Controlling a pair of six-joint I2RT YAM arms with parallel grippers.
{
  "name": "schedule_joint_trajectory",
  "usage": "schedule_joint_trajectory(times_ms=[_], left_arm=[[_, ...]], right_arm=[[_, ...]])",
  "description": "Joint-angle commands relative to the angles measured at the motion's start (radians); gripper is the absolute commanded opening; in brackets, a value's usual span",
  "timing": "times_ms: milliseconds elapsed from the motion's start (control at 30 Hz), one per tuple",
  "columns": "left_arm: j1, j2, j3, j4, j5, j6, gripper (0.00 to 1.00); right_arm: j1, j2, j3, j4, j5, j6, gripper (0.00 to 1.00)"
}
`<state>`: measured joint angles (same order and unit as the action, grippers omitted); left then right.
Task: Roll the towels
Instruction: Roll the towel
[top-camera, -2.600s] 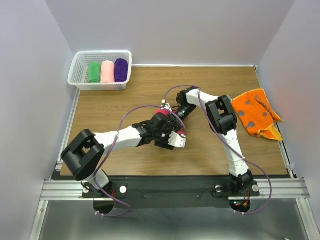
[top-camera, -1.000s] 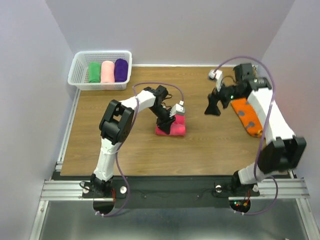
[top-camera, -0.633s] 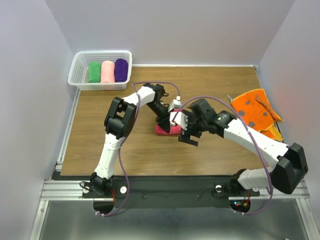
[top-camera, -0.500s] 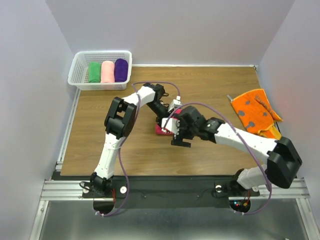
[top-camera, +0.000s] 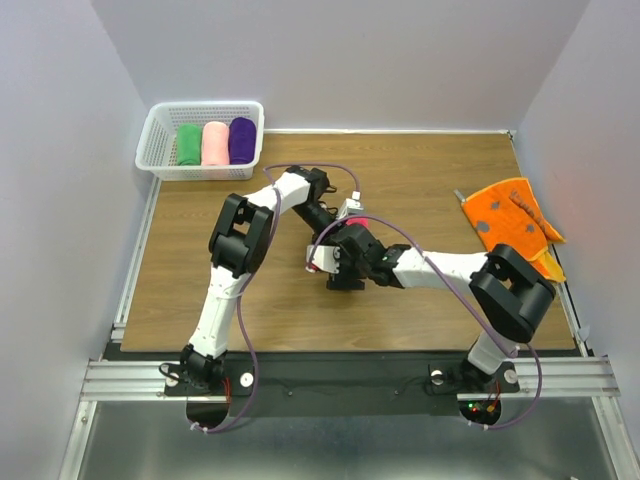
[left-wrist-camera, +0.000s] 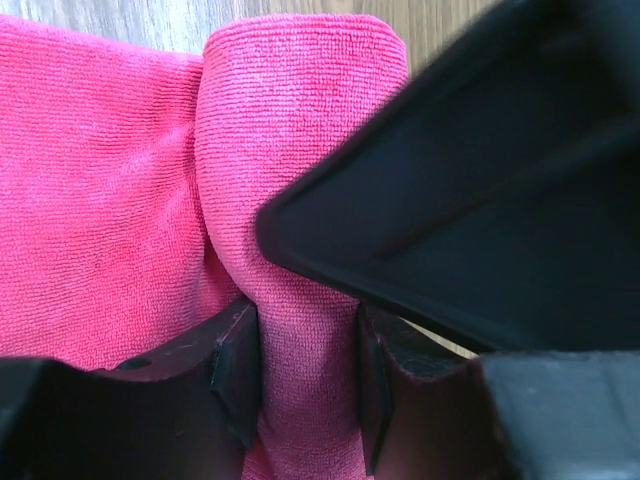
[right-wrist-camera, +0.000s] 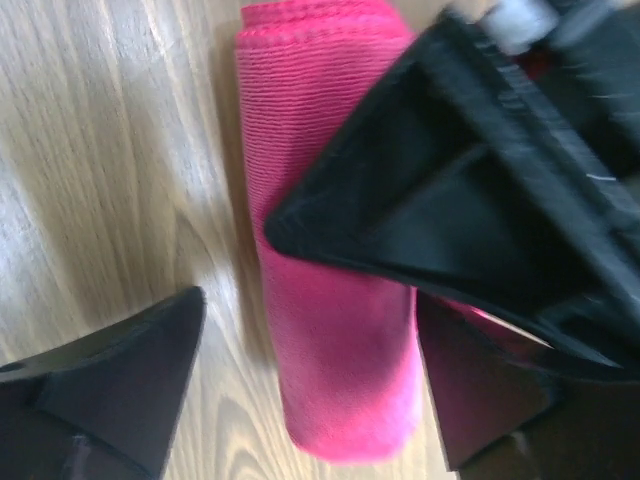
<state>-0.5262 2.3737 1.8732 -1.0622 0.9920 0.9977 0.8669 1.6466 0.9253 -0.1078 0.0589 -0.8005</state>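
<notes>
A hot-pink towel (left-wrist-camera: 290, 200) lies mid-table with one part rolled into a short fat roll (right-wrist-camera: 335, 330); from above only a sliver of it (top-camera: 314, 266) shows under the arms. My left gripper (left-wrist-camera: 305, 385) is partly open around the roll, which sits between its pads (left-wrist-camera: 238, 370). My right gripper (right-wrist-camera: 300, 390) is open and straddles the same roll from the other end, with a gap to its left finger (right-wrist-camera: 110, 385). Both grippers meet there in the top view, the left (top-camera: 335, 238) behind the right (top-camera: 332, 268). An orange printed towel (top-camera: 510, 225) lies loosely spread at the right edge.
A white basket (top-camera: 152, 140) at the back left holds a green roll (top-camera: 188, 143), a pale pink roll (top-camera: 214, 142) and a purple roll (top-camera: 241, 139). The left gripper's black body (right-wrist-camera: 450, 200) crosses the right wrist view. Walls close in the table's sides.
My right arm has swung away from the pink towel and back to it, its jaws narrowing a little. The left gripper has closed on the pink roll and is now opening.
</notes>
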Motion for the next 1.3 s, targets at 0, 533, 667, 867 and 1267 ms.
schedule_joint_trajectory(times_ms=[0,533,667,867,1267], left_arm=[[-0.023,0.104,-0.083,0.002,-0.222,0.042,0.48],[0.187,-0.238,-0.119,-0.015,-0.142,0.010,0.65],[0.304,-0.306,-0.085,-0.041,-0.141,0.015,0.66],[0.465,-0.508,-0.176,0.143,-0.138,-0.065,0.68],[0.295,-1.216,-0.940,0.782,-0.430,-0.088,0.82]], right_arm=[[-0.043,0.041,-0.003,0.094,-0.051,0.007,0.84],[-0.207,0.073,0.128,-0.219,-0.468,0.011,0.01],[-0.212,0.105,0.168,-0.280,-0.504,0.026,0.00],[-0.249,0.223,0.315,-0.420,-0.638,0.085,0.01],[-0.359,0.565,0.725,-0.864,-0.956,0.123,0.02]])
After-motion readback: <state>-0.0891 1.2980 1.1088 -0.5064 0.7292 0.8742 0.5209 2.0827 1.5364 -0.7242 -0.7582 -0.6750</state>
